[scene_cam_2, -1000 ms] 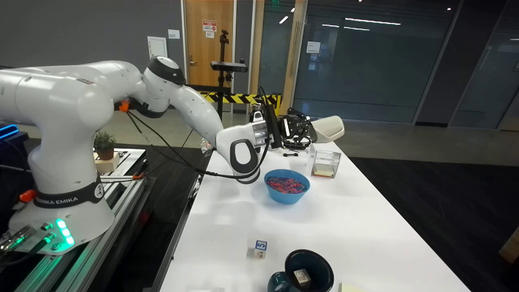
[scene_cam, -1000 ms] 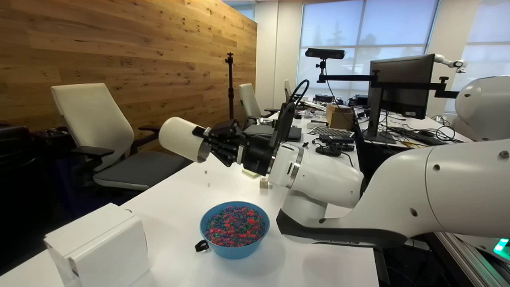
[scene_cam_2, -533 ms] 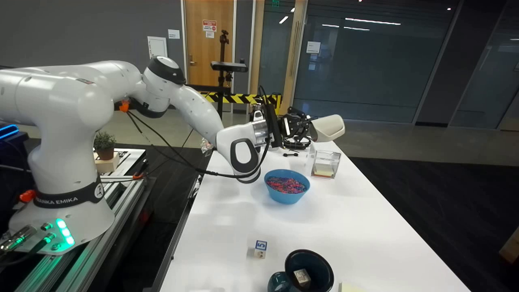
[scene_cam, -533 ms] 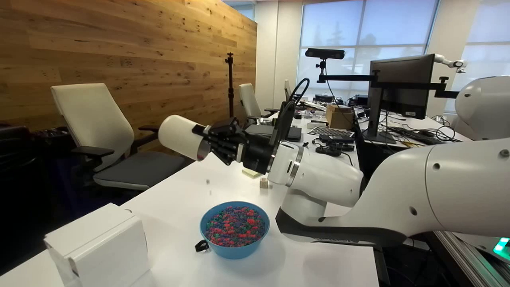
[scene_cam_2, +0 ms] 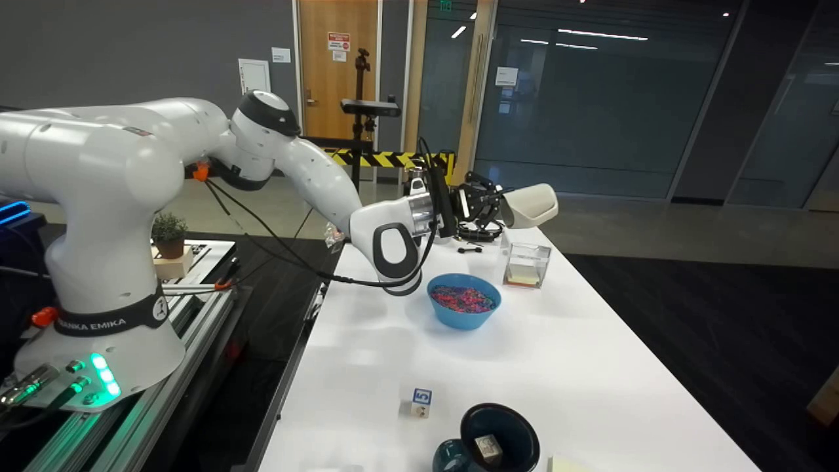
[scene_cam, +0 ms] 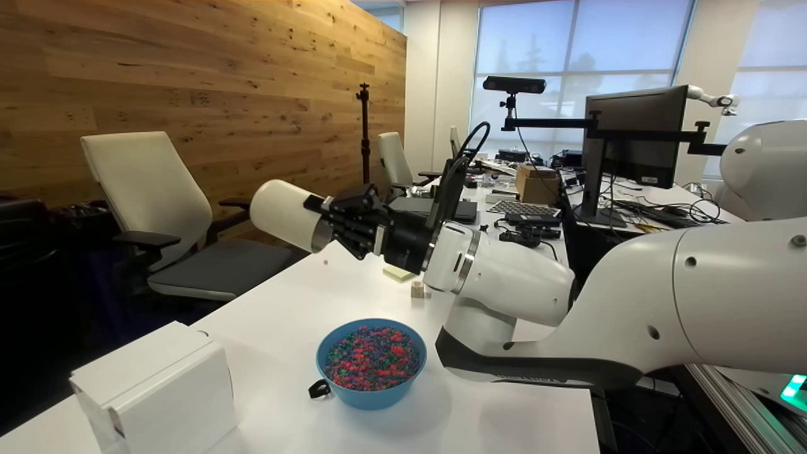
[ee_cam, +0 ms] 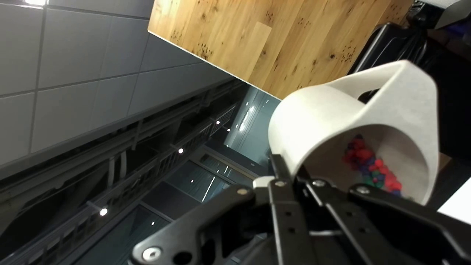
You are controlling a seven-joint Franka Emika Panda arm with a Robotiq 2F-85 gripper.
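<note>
Pinching the tipped cup (ee_cam: 320,114) with my gripper (ee_cam: 291,167), I have some beads (ee_cam: 375,171) left inside, while many more already fill the blue bowl (scene_cam: 372,400).

White arm (scene_cam_2: 320,176), black cable (scene_cam_2: 354,282), black hand (ee_cam: 292,172).

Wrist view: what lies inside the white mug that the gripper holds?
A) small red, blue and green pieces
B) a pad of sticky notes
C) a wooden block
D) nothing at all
A: the wrist view looks into the mouth of the white mug, where small red, blue and green pieces show against its inner wall.
</note>
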